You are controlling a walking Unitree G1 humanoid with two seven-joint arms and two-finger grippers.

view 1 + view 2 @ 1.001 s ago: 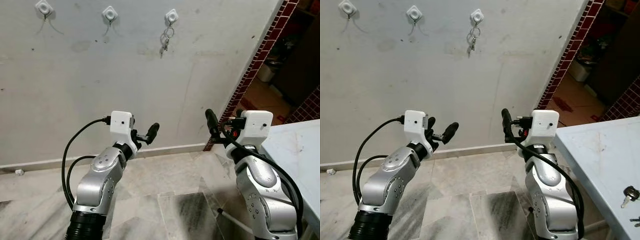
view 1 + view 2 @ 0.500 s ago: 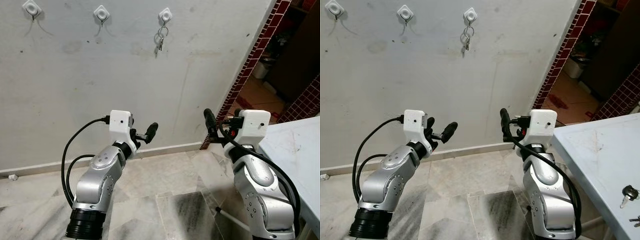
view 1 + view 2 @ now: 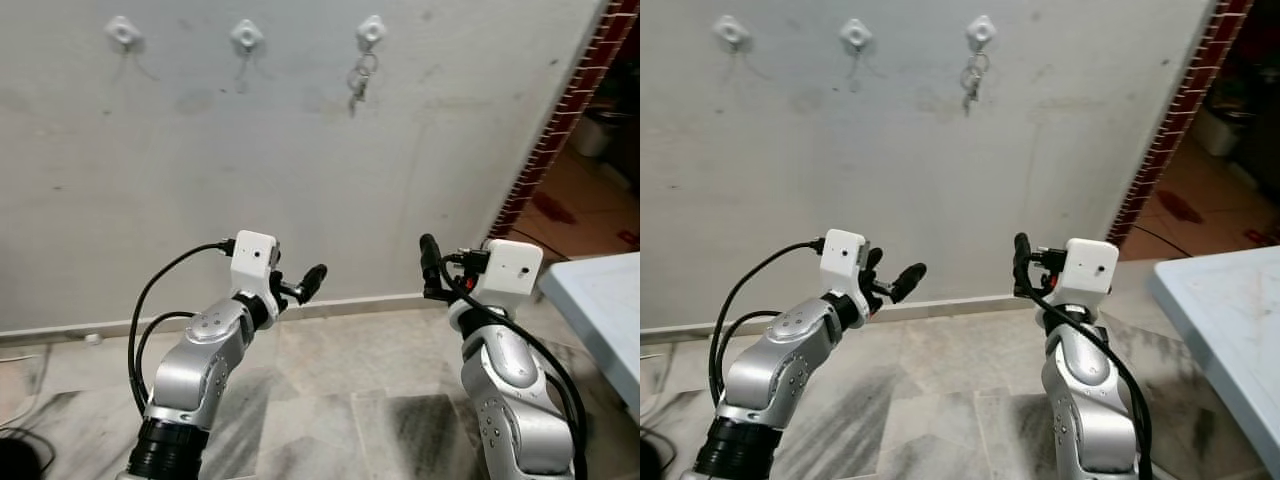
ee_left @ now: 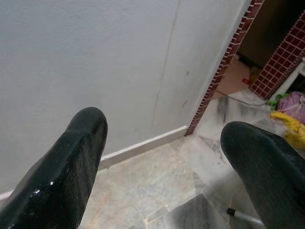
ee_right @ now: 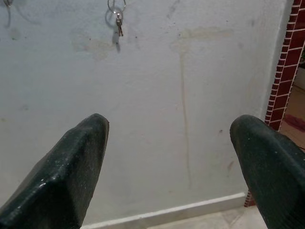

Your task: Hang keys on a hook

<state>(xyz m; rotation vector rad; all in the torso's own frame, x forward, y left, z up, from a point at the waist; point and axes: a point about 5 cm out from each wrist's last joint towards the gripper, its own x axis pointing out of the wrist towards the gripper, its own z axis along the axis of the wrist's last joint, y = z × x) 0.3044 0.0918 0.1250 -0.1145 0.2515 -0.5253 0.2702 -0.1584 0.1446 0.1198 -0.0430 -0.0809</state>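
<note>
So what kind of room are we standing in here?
Probably a home entryway or hallway: a bare wall with three hooks, keys on the rightmost hook, marble floor tiles, and a brick-trimmed doorway.

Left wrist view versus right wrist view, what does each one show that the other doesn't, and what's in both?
Left wrist view: marble floor tiles and yellow and purple items lying past the wall's end.

Right wrist view: keys hanging high on the wall, and the right tool with its fingers spread wide.

Both: the grey wall, its white baseboard, and the red brick edging. The left tool is likewise open and holds nothing.
</note>
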